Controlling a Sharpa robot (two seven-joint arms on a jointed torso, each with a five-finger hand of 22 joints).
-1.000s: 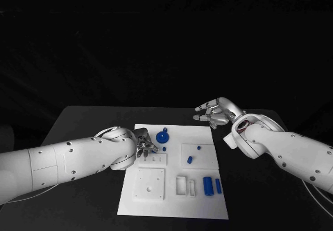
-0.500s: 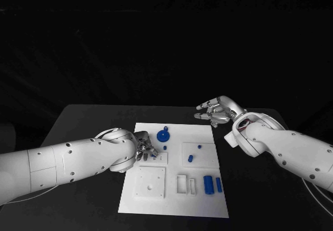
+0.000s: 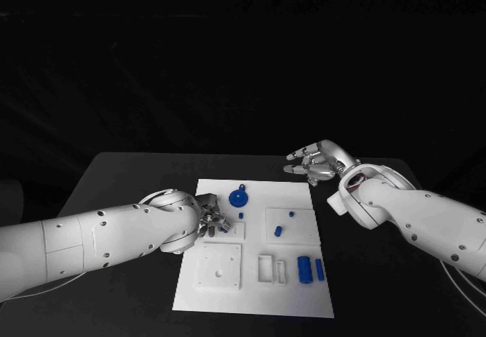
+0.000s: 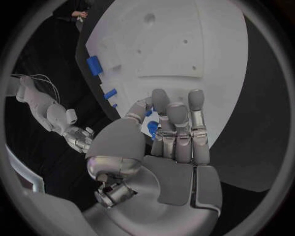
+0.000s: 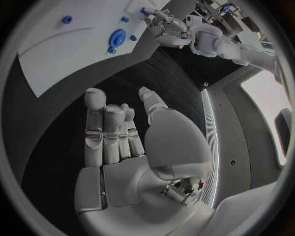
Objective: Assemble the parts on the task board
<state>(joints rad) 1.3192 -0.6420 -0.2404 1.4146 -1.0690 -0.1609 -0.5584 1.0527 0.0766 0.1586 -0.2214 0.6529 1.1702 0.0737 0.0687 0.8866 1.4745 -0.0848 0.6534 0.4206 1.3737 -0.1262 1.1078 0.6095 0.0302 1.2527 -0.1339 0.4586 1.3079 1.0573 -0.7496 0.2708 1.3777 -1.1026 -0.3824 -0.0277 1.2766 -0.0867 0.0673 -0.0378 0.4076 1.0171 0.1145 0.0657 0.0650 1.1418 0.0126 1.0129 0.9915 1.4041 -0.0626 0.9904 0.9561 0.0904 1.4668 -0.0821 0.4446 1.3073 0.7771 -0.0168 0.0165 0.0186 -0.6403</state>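
Observation:
The white task board [image 3: 253, 298] lies mid-table. My left hand [image 3: 213, 220] hovers low over its left side beside a small raised plate [image 3: 226, 232], and pinches a small blue part [image 4: 152, 129] between thumb and fingers. The right wrist view shows that blue part [image 5: 142, 11] at the left hand's fingertips. A blue gear [image 3: 239, 197] stands just beyond the hand, and a short blue peg [image 3: 241, 215] is beside it. My right hand [image 3: 316, 163] floats above the table past the board's far right corner, fingers apart and holding nothing.
A square plate [image 3: 289, 237] carries two small blue pegs [image 3: 277, 229]. Two blue cylinders [image 3: 303, 267] lie near the board's right edge beside white slots [image 3: 264, 269]. A white plate with holes [image 3: 220, 267] sits near the front left.
My left hand has eased slightly toward the near side over the board, still pinching the blue part. The right hand has hardly moved.

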